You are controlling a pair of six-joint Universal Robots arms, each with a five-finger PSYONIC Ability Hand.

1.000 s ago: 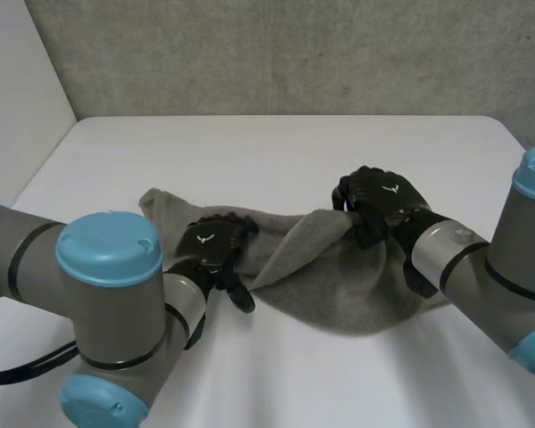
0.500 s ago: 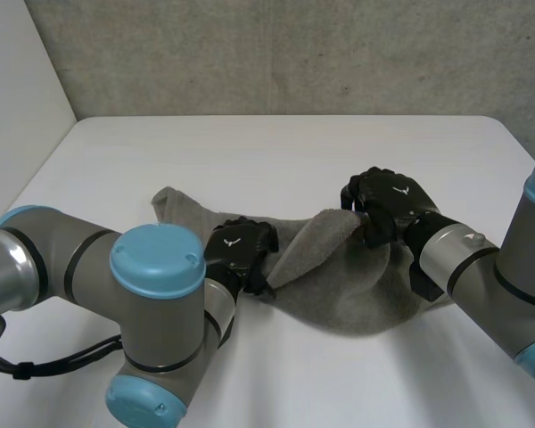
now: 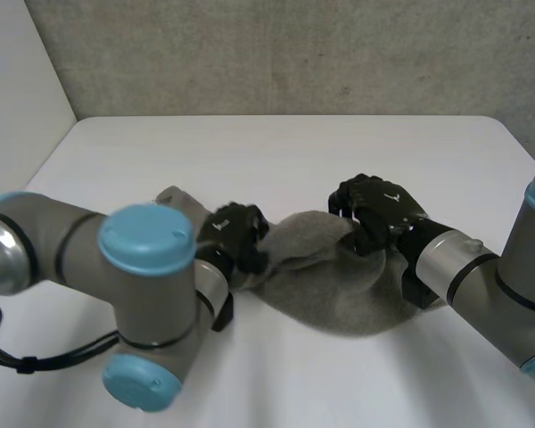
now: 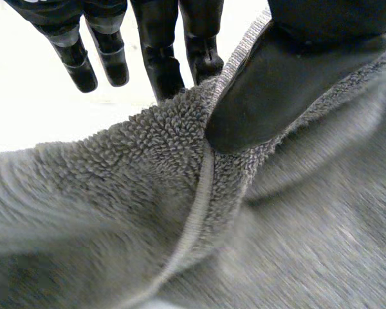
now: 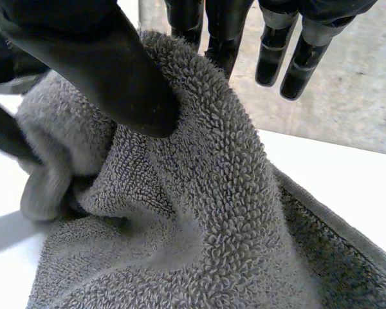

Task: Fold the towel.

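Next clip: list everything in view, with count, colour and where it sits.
towel: one, grey, bunched on the middle of the table between the two hands
table: one, white, under everything
wall: one, grey, behind the table
left hand: one, black, pinching the towel's hemmed edge
right hand: one, black, pinching a raised fold of the towel
left arm: one, grey with light-blue caps, near side
right arm: one, grey with light-blue caps, near side
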